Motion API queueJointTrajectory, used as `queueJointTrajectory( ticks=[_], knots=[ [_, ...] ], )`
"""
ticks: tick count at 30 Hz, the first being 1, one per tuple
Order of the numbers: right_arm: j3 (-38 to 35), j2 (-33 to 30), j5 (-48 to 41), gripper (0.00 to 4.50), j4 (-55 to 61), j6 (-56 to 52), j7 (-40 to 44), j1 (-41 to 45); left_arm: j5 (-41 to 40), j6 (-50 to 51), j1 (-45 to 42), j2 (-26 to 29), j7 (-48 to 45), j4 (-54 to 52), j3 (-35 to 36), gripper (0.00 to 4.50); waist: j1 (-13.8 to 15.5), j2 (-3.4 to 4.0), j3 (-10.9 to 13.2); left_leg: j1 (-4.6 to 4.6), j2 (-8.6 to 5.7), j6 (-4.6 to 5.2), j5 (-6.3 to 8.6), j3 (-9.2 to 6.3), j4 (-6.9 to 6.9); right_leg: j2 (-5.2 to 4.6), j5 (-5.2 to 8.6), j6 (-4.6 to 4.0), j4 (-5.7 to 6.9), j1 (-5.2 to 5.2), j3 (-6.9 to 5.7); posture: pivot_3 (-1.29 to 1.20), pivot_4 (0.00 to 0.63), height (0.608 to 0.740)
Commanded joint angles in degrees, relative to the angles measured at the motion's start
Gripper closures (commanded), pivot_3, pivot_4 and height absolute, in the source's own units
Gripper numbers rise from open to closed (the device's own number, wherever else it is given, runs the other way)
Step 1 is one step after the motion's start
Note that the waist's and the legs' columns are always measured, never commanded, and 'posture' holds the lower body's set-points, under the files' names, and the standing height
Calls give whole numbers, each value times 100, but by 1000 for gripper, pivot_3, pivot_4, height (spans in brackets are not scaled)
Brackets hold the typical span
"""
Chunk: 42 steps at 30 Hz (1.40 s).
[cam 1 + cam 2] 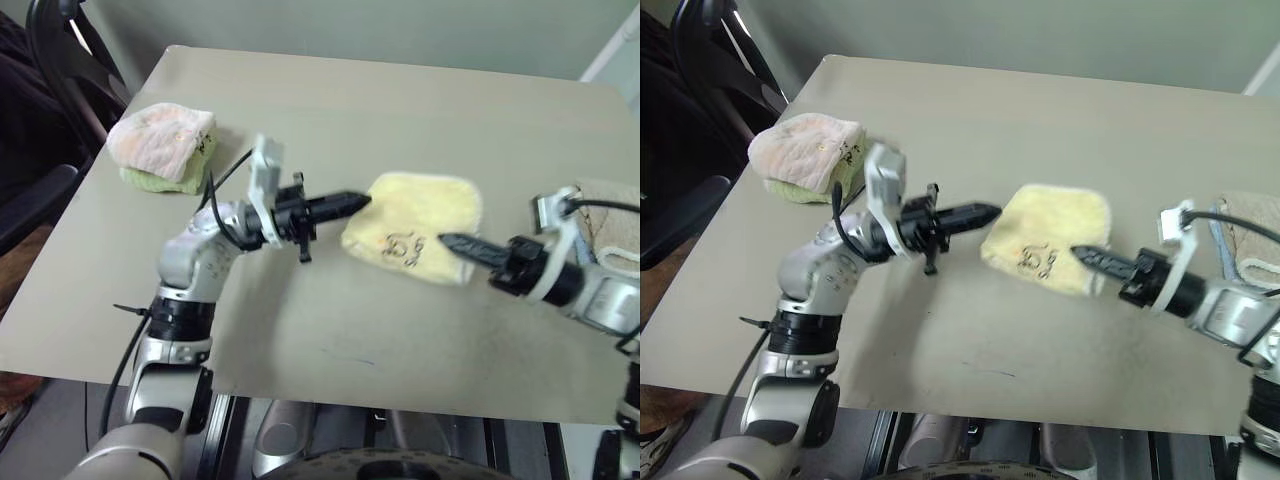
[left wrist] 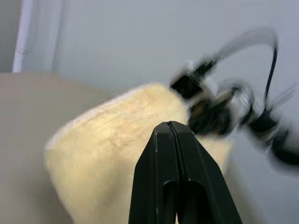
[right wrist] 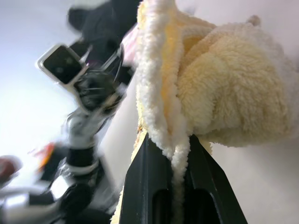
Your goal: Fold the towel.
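Your towel (image 1: pixel 420 228) is bunched into a loose folded pad a little to the 3 o'clock side of the counter's (image 1: pixel 400 110) middle, with the dark cartoon print facing you near its 6 o'clock edge. Only the right pincer holds it. The right pincer (image 1: pixel 452 242) is clamped on the stitched hem at the towel's 5 o'clock corner; the right wrist view shows the whitish edge pinched between its fingers. The left pincer (image 1: pixel 358 203) has its fingers pressed together at the towel's 9 o'clock edge, with no cloth between them.

You look to be moving the already folded towel to the pile, with the cloth lifted off the surface. The next move calls for carrying the folded towel onto the pile at 3 o'clock with the right pincer alone and laying it down squarely, keeping tension even so the layers don't slump.

Open counter lies at 12 o'clock and at 6 o'clock. Mind the pink-and-white folded towel (image 1: pixel 163 140) at 10 o'clock and the beige folded towel (image 1: pixel 612 225) at 3 o'clock, close behind your right wrist and near that counter edge.
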<state>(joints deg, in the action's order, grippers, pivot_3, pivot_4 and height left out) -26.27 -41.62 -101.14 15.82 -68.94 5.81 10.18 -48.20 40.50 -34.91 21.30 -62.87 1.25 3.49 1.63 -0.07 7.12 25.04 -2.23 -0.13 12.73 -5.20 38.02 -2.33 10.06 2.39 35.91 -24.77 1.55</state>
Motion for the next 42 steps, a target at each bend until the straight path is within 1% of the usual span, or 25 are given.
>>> queueJointTrajectory(
  ticks=[1,3,4,7,10,13,19,26,28,30,33,37,42],
  knots=[
    [-452,-233,-330,4464,123,744,-496,20,-861,961,-22,32,166,-270,230,4500,-5,1,1,-4,0,4,-1,0,0,0,-16,35,0,1,1,0,150,733],
    [-676,-285,-258,4464,59,1152,-755,85,-800,958,74,10,181,-296,172,4500,-4,1,1,-4,0,28,-13,2,0,0,-15,45,-1,0,2,0,150,733],
    [-811,-248,-204,4464,-5,1432,-966,162,-694,875,135,-3,153,-282,102,4500,-3,1,1,-4,0,62,-31,1,2,0,-13,50,-1,1,2,0,150,733],
    [-1144,-20,24,4464,-126,2252,-1624,375,-528,728,246,-97,95,-188,-30,4500,-2,2,1,-3,-1,72,-28,2,4,0,3,82,-2,0,7,0,150,733],
    [-1283,259,533,4464,-95,2871,-2093,434,-384,586,302,-198,2,-66,-135,4500,21,2,1,-2,-2,84,-24,1,7,-2,-3,78,-3,1,7,0,150,733],
    [-1385,524,1024,4464,-143,3385,-2312,463,-238,465,349,-260,-120,66,-226,4500,23,3,2,-3,-2,135,5,1,7,-3,-13,65,-3,2,6,0,150,733],
    [-1686,796,1389,4464,-418,3920,-2561,440,284,-48,557,-237,-494,206,-558,4500,21,14,8,-2,-4,134,6,3,10,-6,-16,68,-4,2,7,0,150,733],
    [-2189,671,1473,4464,-867,4019,-2549,263,521,-311,663,-266,-648,370,-608,4500,30,15,8,-1,-4,145,15,2,10,-6,-17,67,-5,2,7,0,150,733],
    [-2223,660,1457,4464,-912,3984,-2538,242,557,-349,672,-270,-673,391,-611,4500,26,19,8,-2,-4,144,15,2,9,-6,-16,67,-5,2,7,0,150,733],
    [-2249,744,1598,4464,-1055,3932,-2481,-36,617,-389,717,-255,-693,342,-667,4500,25,21,9,-2,-4,144,15,2,8,-6,-16,67,-4,1,7,0,150,733],
    [-2311,900,1538,4464,-1165,3914,-2490,-274,643,-410,744,-267,-667,296,-680,4500,26,21,9,-4,-3,144,15,1,7,-6,-15,68,-5,3,6,0,150,733],
    [-2256,995,1475,4464,-1181,3856,-2499,-285,695,-433,714,-291,-637,292,-690,4500,21,43,9,-2,-6,147,15,5,9,-7,-8,85,-5,2,11,0,150,733],
    [-2265,962,1584,4464,-1517,3776,-2539,-266,771,-456,703,-279,-635,236,-735,4500,18,44,9,-5,-4,145,14,4,8,-6,-2,97,-4,3,10,0,150,733]
  ],
)
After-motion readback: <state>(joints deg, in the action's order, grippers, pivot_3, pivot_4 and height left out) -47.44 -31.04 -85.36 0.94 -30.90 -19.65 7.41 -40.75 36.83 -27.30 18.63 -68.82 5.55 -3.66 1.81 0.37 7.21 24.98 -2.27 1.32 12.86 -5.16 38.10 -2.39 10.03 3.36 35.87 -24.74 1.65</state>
